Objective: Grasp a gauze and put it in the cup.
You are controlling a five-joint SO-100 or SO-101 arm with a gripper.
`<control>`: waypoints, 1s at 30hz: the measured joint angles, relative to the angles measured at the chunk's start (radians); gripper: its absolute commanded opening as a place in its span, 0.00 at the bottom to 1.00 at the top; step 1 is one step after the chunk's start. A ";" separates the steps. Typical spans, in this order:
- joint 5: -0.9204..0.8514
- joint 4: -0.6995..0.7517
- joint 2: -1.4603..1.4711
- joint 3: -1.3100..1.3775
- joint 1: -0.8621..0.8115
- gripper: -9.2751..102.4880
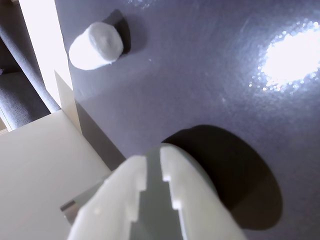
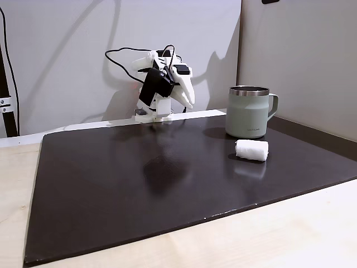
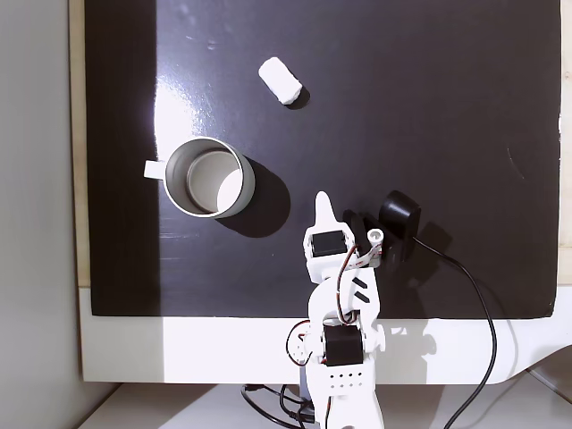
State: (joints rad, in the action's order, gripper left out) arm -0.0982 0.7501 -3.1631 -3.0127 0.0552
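Note:
The gauze (image 3: 281,80), a small white fuzzy roll, lies on its side on the black mat (image 3: 429,107), apart from the cup; it also lies in front of the mug in a fixed view (image 2: 251,149) and at the upper left of the wrist view (image 1: 96,46). The cup (image 2: 248,114) is a grey-green mug with a steel rim (image 3: 248,183), upright and empty, handle pointing away from the arm. My gripper (image 3: 322,200) hangs above the mat beside the cup, shut with nothing in it (image 2: 189,102). In the wrist view its white fingers (image 1: 195,200) cover most of the cup (image 1: 152,217).
The arm's base (image 3: 340,357) stands on a white board at the mat's edge, with a black cable (image 3: 474,304) trailing off. Pale walls (image 2: 301,50) rise behind and beside the cup. Open mat lies between my gripper and the gauze.

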 measured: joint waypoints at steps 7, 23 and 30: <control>0.138 0.000 0.000 0.000 -0.025 0.08; -0.025 0.094 0.000 0.049 -0.080 0.09; -0.190 0.175 0.064 0.219 -0.089 0.09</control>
State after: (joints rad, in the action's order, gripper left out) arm -0.2884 0.9250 -3.0986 -2.7934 -0.0337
